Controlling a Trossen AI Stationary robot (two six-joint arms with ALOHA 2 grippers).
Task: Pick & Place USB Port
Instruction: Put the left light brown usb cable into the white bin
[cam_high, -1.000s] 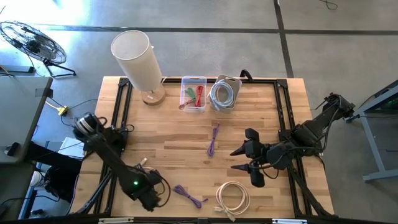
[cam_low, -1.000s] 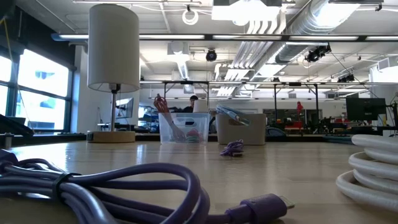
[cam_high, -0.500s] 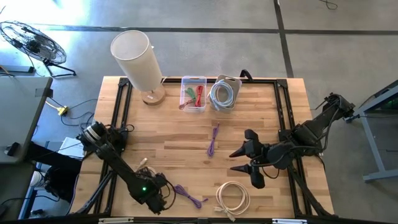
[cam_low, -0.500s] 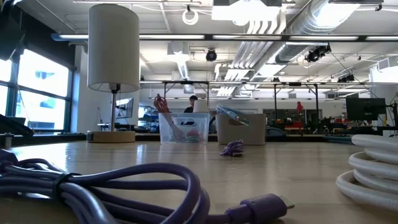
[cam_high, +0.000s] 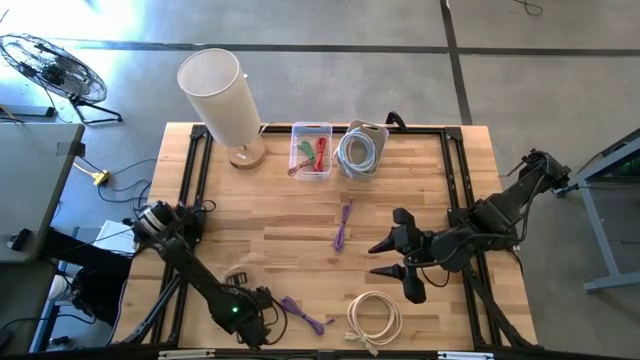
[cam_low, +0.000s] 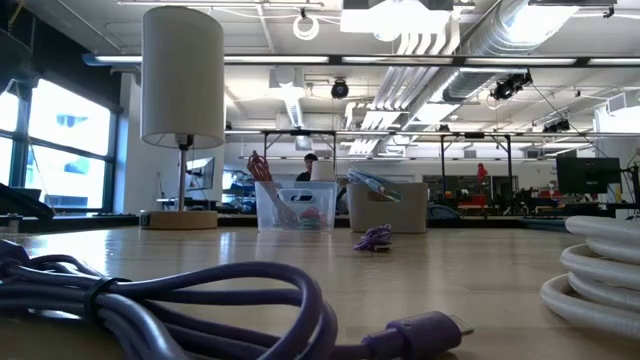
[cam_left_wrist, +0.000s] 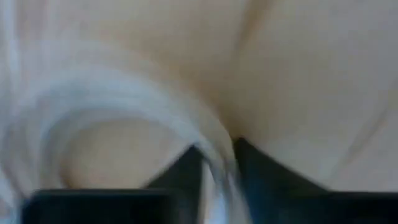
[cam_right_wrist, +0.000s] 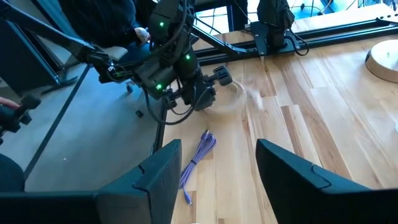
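Note:
My left gripper (cam_high: 252, 306) points down at the table's near left corner, seen from the side in the right wrist view (cam_right_wrist: 202, 99). Its wrist view is blurred. There its two dark fingers (cam_left_wrist: 217, 180) stand close together on a strand of a thin white USB cable (cam_left_wrist: 124, 106), which lies in a loose loop (cam_right_wrist: 242, 94) on the wood. A purple USB cable (cam_high: 305, 315) lies just to its right, with its plug (cam_low: 430, 330) on the table. My right gripper (cam_high: 385, 258) hangs open above the table's right half, holding nothing. My left gripper has one strand of the white cable's loop (cam_left_wrist: 219, 163) between its two fingers (cam_left_wrist: 186, 177). The fingers come from above and point down. The rest of the loop lies on the table. The blur hides how far back the strand reaches.
A thick white cable coil (cam_high: 375, 318) lies at the near edge and a second purple cable (cam_high: 343, 222) at mid-table. At the far edge stand a clear bin (cam_high: 311, 150), a grey bin (cam_high: 362, 150) with a pale cable, and a lamp (cam_high: 222, 95).
My left gripper has come down toward the table and shifted a little toward the near and right edges, ending at the white cable. My right gripper has kept still.

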